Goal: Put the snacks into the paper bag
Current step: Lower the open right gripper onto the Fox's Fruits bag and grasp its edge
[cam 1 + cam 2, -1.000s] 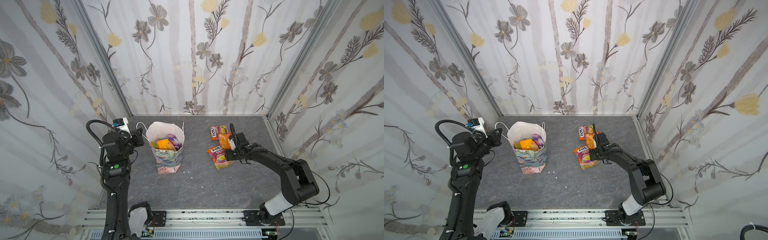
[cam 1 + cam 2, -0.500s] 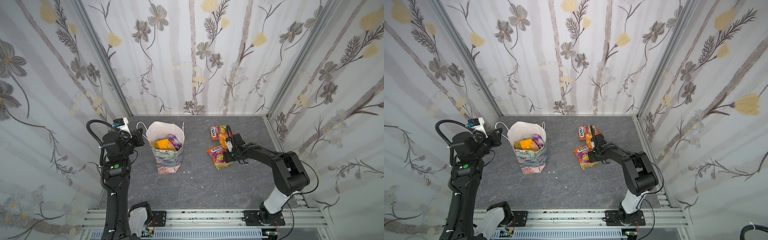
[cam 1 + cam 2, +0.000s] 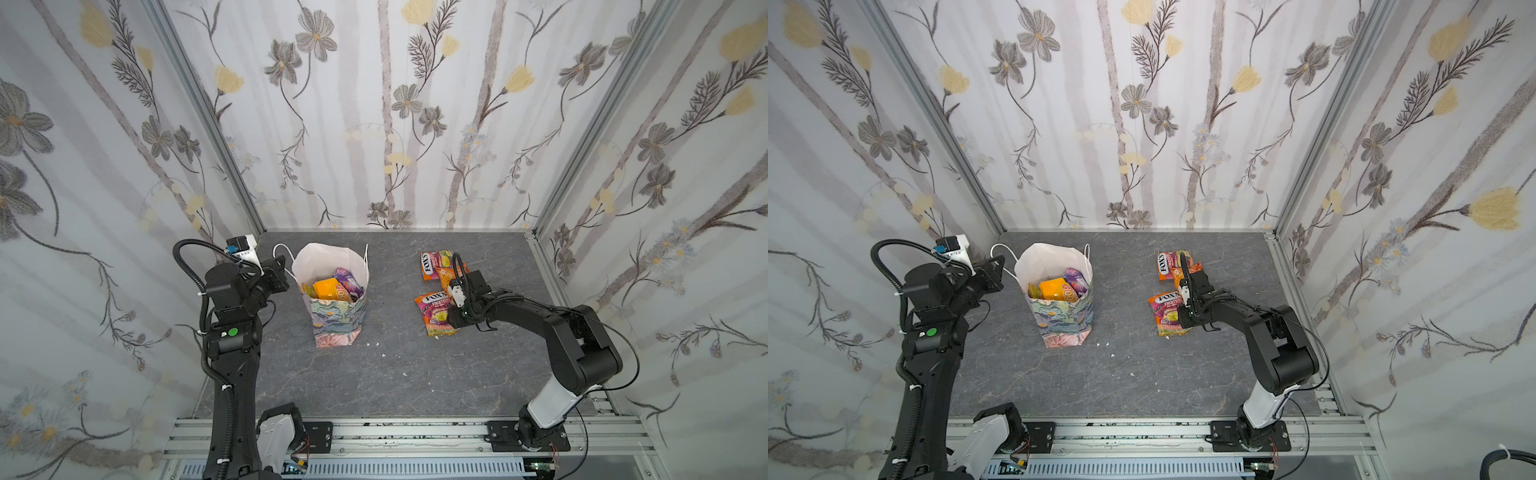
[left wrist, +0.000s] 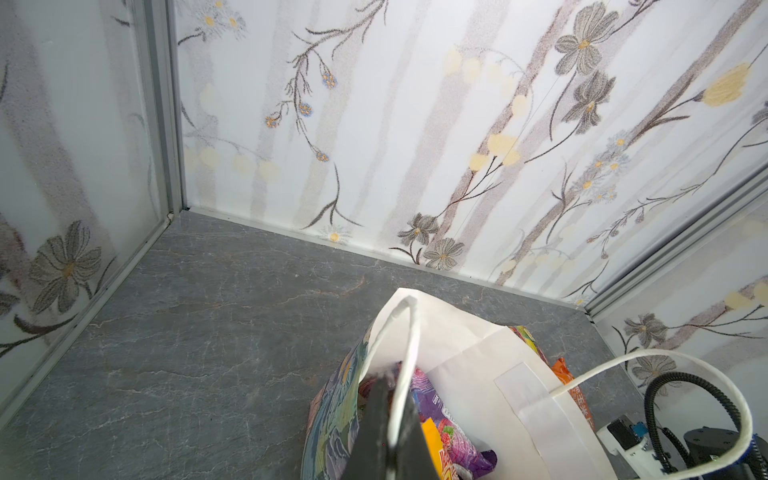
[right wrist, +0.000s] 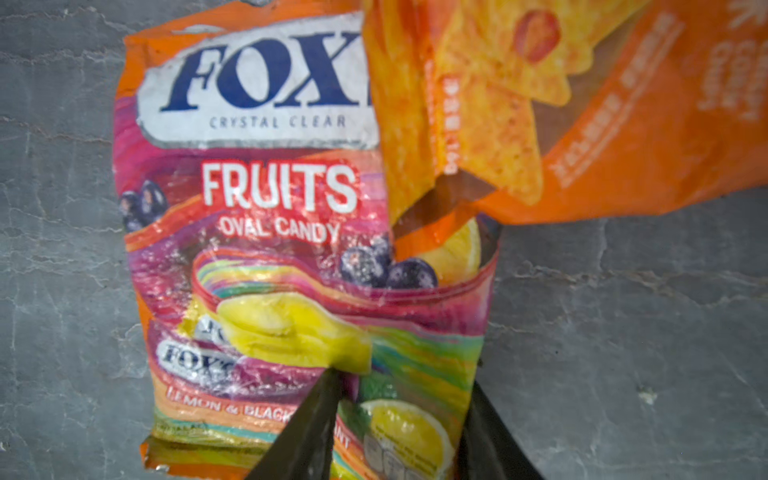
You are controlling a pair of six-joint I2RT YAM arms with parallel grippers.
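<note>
The paper bag stands upright left of centre, with several snacks inside. My left gripper is shut on the bag's white cord handle at the rim. Right of centre, a FOX'S fruits pouch lies flat on the table. My right gripper is pressed down on it, its jaws closing on the pouch's lower corner. An orange pouch overlaps its top, and another FOX'S pouch lies behind.
Flowered walls enclose the grey table on three sides, and the back wall is close behind the pouches. The bag's second cord handle loops loose. Small white crumbs lie in front of the bag. A metal rail runs along the front.
The right gripper's jaws have narrowed onto the fruits pouch, and the arm has shifted slightly. The left arm and the bag have not moved.
</note>
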